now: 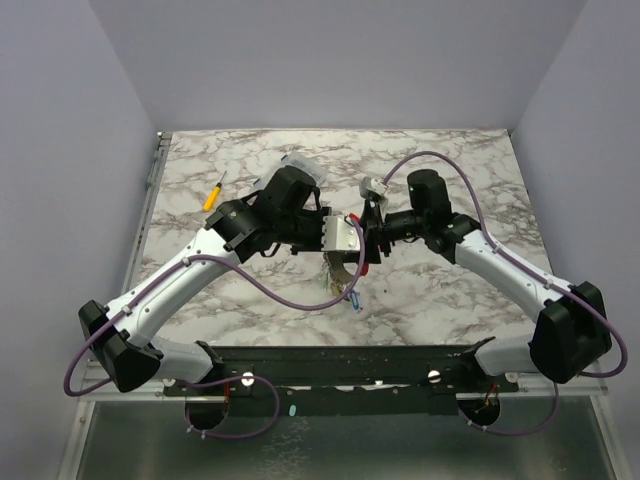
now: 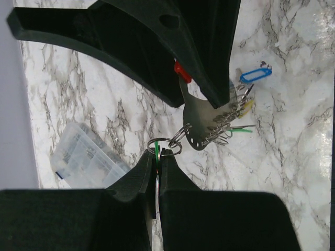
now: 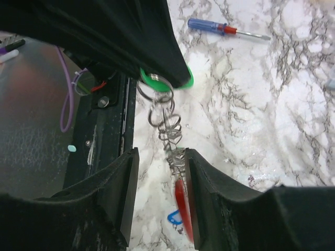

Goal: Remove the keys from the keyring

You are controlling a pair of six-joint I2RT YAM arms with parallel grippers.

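Keyring (image 2: 201, 121) hangs mid-air between the grippers. Left gripper (image 2: 158, 159) clamps the green-tagged key (image 3: 187, 79); right gripper (image 3: 161, 157) stands half open around it, gripping nothing. We should close it on the red fob (image 3: 180, 201), then pull gently.

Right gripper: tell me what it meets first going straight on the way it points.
The right gripper would first meet the keyring, whose linked rings hang between its open fingers; straight beyond, the left gripper, shut on the green-tagged key. Depth is unclear.
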